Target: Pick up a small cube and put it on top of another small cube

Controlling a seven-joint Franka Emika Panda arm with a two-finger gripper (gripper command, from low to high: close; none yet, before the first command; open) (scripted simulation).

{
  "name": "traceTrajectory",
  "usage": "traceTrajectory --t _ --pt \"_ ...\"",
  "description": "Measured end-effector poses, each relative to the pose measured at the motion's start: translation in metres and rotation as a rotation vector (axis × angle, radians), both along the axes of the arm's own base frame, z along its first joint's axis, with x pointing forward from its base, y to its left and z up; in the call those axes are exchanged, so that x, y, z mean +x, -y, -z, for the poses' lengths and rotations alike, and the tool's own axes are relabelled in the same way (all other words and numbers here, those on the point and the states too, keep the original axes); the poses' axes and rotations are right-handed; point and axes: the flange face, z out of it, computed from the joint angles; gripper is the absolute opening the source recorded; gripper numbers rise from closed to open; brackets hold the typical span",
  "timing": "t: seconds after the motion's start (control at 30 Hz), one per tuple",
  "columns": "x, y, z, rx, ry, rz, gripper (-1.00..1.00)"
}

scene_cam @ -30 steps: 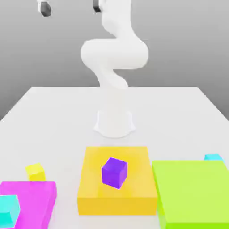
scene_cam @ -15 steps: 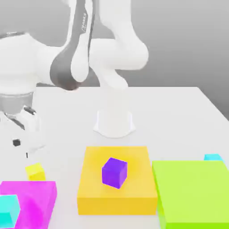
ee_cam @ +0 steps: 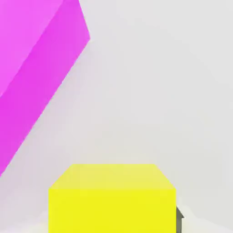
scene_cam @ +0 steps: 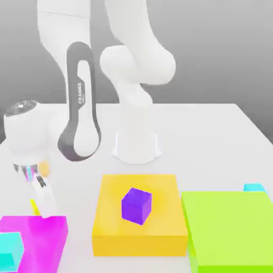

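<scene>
Looking at a flat white table (scene_cam: 213, 138) with a plain grey wall behind it. Seeing big flat blocks lying on the table: a pink block (scene_cam: 37, 232), an orange block (scene_cam: 139, 234) and a green block (scene_cam: 234, 229).

Showing, in the exterior view, the white arm bending down on the exterior view's left, with the gripper (scene_cam: 42, 209) pointing down just beside the pink block. Showing there the purple cube (scene_cam: 136, 205) sitting on top of the orange block, one blue cube (scene_cam: 10, 250) on the pink block, and another blue cube (scene_cam: 255, 187) behind the green block. Hiding most of the yellow cube (scene_cam: 33, 205) behind the gripper there.

Showing, in the hand view, the yellow cube up close: bright, plain, smooth sides. Resting on the white table near the pink block. Squeezing in on the yellow cube, with a dark finger (ee_cam: 180, 218) touching its side.
</scene>
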Motion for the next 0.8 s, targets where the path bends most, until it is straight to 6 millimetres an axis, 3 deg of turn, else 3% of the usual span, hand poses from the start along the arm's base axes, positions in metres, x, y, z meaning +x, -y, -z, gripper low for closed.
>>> traceTrajectory --t 0.17,0.23,0.37,0.47,0.7,0.73,0.8 --pt "0.001 0.001 -0.046 0.0 0.0 -0.001 -1.0" --pt "0.007 -0.009 -0.064 0.006 0.003 -0.056 -1.0" --pt "0.049 -0.077 -0.097 0.022 0.013 -0.431 -1.0" --pt "0.067 -0.125 -0.122 0.027 0.016 -0.703 -1.0" --pt "0.077 -0.231 -0.177 0.013 0.007 -1.31 -1.0" --pt "0.076 -0.244 -0.178 0.009 0.004 -1.38 -1.0" --pt "0.076 -0.254 -0.163 0.006 0.001 -1.433 -1.0"
